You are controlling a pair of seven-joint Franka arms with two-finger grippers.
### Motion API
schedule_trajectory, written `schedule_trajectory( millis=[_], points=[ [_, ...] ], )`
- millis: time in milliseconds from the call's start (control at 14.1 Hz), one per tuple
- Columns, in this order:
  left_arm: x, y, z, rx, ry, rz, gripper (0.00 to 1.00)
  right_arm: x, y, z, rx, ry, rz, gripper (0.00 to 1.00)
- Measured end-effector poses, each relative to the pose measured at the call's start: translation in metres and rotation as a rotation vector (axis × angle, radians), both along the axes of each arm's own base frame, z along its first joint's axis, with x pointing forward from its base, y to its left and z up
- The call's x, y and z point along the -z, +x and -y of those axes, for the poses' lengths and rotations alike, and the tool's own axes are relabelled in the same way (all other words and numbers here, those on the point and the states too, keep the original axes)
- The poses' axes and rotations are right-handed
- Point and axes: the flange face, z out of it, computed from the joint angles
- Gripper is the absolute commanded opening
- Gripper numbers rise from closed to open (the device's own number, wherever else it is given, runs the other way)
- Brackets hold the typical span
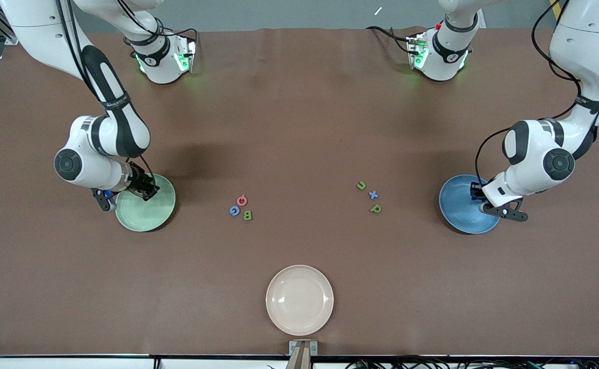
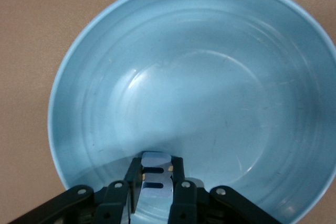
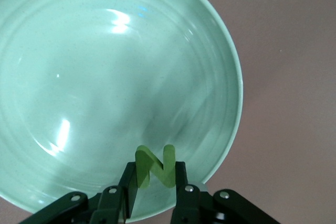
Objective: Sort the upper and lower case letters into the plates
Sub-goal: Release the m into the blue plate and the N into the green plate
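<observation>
Both jaws pinching: right gripper (image 3: 155,178) on a green N (image 3: 155,167) over the pale green plate (image 3: 79,77), left gripper (image 2: 156,182) on a pale blue letter (image 2: 155,174), unreadable, over the blue plate (image 2: 210,77).

Six loose letters mid-table.

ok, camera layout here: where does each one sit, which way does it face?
Front: high across the table, facing both arm bases; shows both arms, the cream-white plate and six loose toy letters.
Left wrist: on the left arm, looking down past the left claw, shut on a pale blue letter, into the round glossy blue plate.
Right wrist: looking down past the right claw, shut on a green letter N, into the pale green plate.
Shared: front also shows both plates.
</observation>
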Motion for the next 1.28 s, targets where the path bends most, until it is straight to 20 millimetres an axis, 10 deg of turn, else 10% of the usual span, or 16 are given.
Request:
schedule_trajectory(
  millis=[284, 354, 425, 567, 921, 1276],
  points=[
    [-0.002, 0.003, -0.002, -0.006, 0.001, 0.006, 0.73, 0.006, -0.001, -0.001, -0.001, -0.001, -0.008, 0.09],
    [-0.002, 0.004, -0.002, -0.01, 0.002, 0.008, 0.82, 0.007, -0.001, 0.0, -0.001, -0.002, -0.01, 0.16],
    [-0.003, 0.005, -0.003, -0.021, 0.003, 0.011, 1.0, 0.009, -0.002, 0.0, -0.001, -0.002, -0.012, 0.46],
    [-0.008, 0.009, -0.005, -0.059, 0.007, 0.019, 1.0, 0.009, -0.001, -0.001, -0.002, -0.002, -0.012, 1.0],
    [-0.071, 0.03, 0.028, -0.219, 0.047, -0.029, 1.0, 0.001, 0.006, -0.005, -0.01, 0.004, -0.018, 1.0],
    [-0.131, 0.041, 0.167, -0.408, 0.031, -0.004, 1.0, -0.047, 0.041, -0.023, -0.006, 0.041, -0.059, 1.0]
  ],
)
